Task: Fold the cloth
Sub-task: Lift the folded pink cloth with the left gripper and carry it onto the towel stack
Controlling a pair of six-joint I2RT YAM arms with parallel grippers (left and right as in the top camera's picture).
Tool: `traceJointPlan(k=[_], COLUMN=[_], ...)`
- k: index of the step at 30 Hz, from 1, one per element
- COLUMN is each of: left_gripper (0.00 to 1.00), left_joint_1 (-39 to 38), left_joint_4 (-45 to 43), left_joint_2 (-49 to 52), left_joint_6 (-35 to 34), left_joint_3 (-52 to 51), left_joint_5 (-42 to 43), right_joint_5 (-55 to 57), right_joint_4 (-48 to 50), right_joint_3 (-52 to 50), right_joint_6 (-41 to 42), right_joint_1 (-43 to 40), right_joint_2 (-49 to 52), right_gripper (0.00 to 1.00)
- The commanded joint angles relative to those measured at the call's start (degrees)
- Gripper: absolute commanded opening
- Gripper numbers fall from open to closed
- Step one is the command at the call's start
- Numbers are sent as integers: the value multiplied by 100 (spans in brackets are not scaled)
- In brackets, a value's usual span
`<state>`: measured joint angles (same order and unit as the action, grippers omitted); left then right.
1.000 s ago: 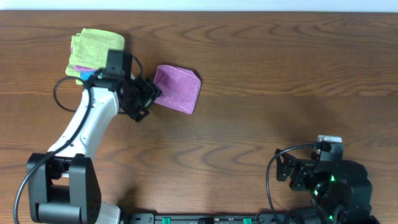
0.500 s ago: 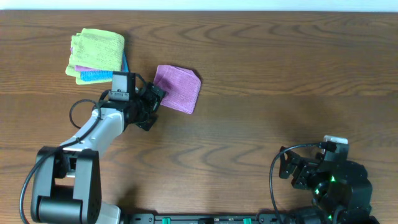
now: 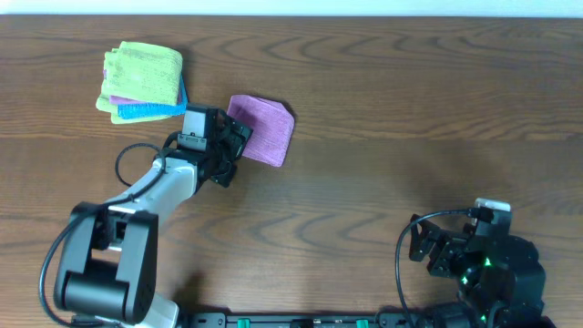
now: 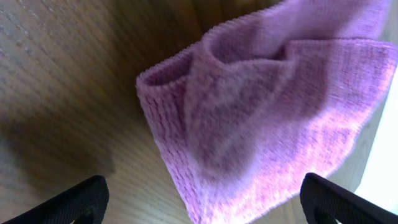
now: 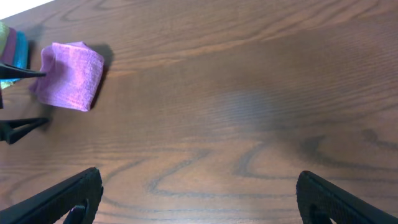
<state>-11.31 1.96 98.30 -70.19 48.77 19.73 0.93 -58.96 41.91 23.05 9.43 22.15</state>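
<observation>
The cloth (image 3: 262,130) lies right of the stacked cloths (image 3: 144,80).

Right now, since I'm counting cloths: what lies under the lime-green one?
Beneath the lime-green cloth, a blue cloth and a thin purple strip peek out. Their full extent is covered, and another green layer's edge shows below the blue cloth.

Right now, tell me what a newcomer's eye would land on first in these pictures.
The purple cloth, folded into a small bundle, lies left of centre on the wooden table, with the left claw open beside its left edge. Toward the far left corner sits a stack topped by a lime-green cloth.
</observation>
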Motion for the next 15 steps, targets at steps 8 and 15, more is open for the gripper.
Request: traceJointPlan(k=[8,15], left_gripper=[92,57], left_joint_1=[-37,-114], left_joint_4=[-743,-1213], left_joint_2=[557,1078], left_joint_6=[-378,-520], left_joint_3=[-39,-39], left_joint_5=[-74,-87], right_joint_5=[55,55], right_joint_4=[-22,-68], right_joint_3=[-35,-35], right_joint_6=[68,68], right_joint_1=[-52,-52], right_joint_2=[-13,-13], right_gripper=[99,99])
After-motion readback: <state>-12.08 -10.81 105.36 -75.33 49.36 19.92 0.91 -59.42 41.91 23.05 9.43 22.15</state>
